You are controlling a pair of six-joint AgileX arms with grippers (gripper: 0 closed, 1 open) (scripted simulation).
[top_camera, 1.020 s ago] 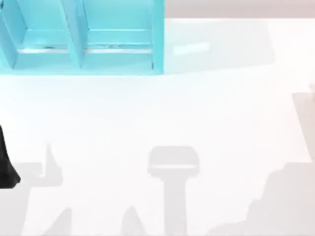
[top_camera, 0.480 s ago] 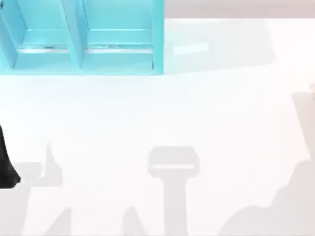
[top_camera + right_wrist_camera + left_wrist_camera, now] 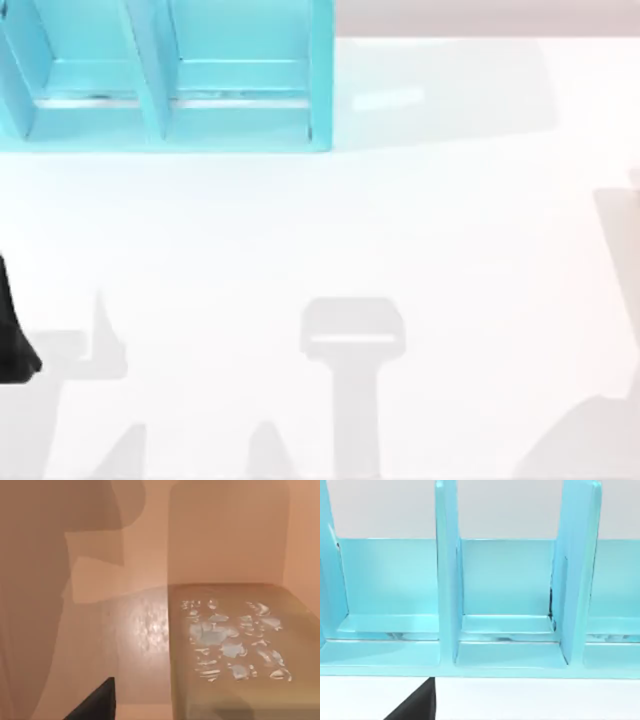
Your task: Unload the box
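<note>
In the right wrist view I look into the box (image 3: 150,540), with tan walls and a tan floor. An olive rectangular block (image 3: 235,645) with pale blue patches on its top lies on that floor against the far wall. A black part of my right gripper (image 3: 95,704) sits close to the camera, beside the block and apart from it. In the top view a tan sliver (image 3: 634,180) shows at the table's right edge. My left arm (image 3: 12,340) is parked at the table's left edge, and a black part of its gripper (image 3: 415,704) faces the cyan rack.
A cyan rack (image 3: 170,80) with upright dividers and open compartments stands at the table's back left, seen again as the rack (image 3: 505,630) in the left wrist view. The white table (image 3: 330,220) stretches in front of it, crossed by grey shadows.
The grey shadow at the table's lower right has shrunk toward the corner. The left arm and the rack have not moved.
</note>
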